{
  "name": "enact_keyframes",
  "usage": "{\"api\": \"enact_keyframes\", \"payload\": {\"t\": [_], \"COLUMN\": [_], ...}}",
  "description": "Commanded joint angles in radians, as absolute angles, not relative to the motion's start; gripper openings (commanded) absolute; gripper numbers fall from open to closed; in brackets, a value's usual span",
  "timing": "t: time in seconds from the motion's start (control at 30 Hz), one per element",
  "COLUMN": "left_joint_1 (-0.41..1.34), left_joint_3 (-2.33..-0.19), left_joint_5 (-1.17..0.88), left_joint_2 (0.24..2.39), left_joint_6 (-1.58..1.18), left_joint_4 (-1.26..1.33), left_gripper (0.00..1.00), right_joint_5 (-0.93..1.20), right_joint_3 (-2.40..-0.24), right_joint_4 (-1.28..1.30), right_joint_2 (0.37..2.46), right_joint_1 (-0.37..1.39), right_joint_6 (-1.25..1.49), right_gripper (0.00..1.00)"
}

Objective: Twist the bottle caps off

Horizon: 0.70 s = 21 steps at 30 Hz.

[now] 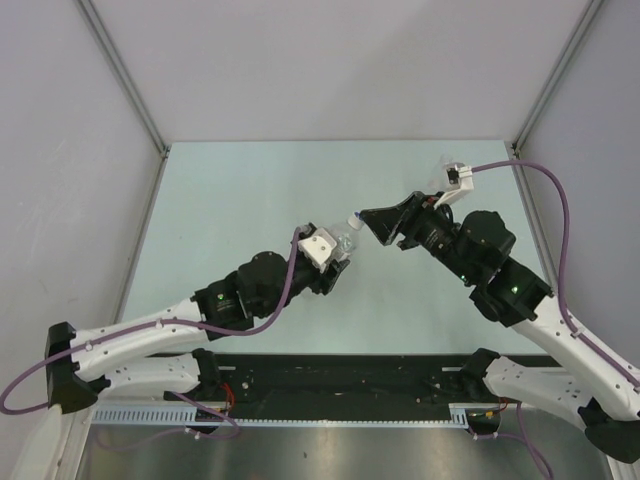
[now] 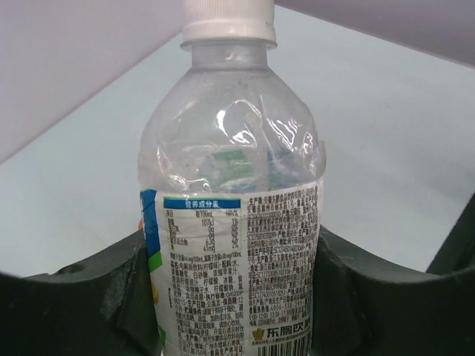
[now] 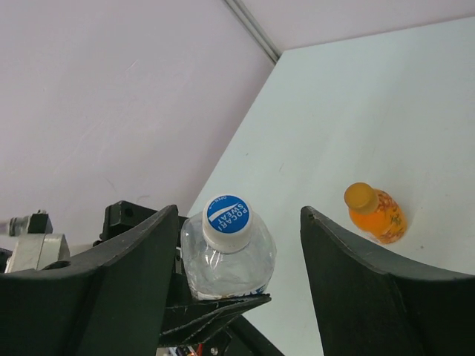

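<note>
Mid-desk, well off every edge, left gripper (image 2: 234,304) clamps the clear bottle (image 2: 231,156), its cap (image 3: 226,220) tilted far-right toward the spread right gripper (image 3: 239,222).

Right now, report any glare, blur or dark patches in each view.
Left wrist: the bottle is sharp and its label print readable, with white glints on the clear shoulder; its cap is cropped by the top edge. Right wrist: the cap is crisp, the orange bottle slightly soft. Top external: even light, faint shadows, the bottle tiny.
</note>
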<state>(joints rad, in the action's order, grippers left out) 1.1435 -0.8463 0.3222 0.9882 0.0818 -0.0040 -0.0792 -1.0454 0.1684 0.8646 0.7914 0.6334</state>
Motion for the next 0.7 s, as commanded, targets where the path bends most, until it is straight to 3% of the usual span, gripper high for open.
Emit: {"api": "enact_keyframes", "payload": {"t": [0.0, 0.67], "left_joint_1": [1.189, 1.212], "left_joint_3": [-0.874, -0.857], "left_joint_5": [0.498, 0.520], "left_joint_2": [1.014, 1.000], "left_joint_6": [0.150, 0.163], "left_joint_4": [0.049, 0.066], "left_gripper": [0.00, 0.00], "right_joint_5": [-0.101, -0.063], "right_joint_3": [-1.080, -1.080], "right_joint_4": [0.155, 0.115], "right_joint_2": [0.885, 0.962], "right_joint_1": [0.811, 0.828], "right_joint_6": [0.650, 0.652], "right_gripper": [0.70, 0.57]}}
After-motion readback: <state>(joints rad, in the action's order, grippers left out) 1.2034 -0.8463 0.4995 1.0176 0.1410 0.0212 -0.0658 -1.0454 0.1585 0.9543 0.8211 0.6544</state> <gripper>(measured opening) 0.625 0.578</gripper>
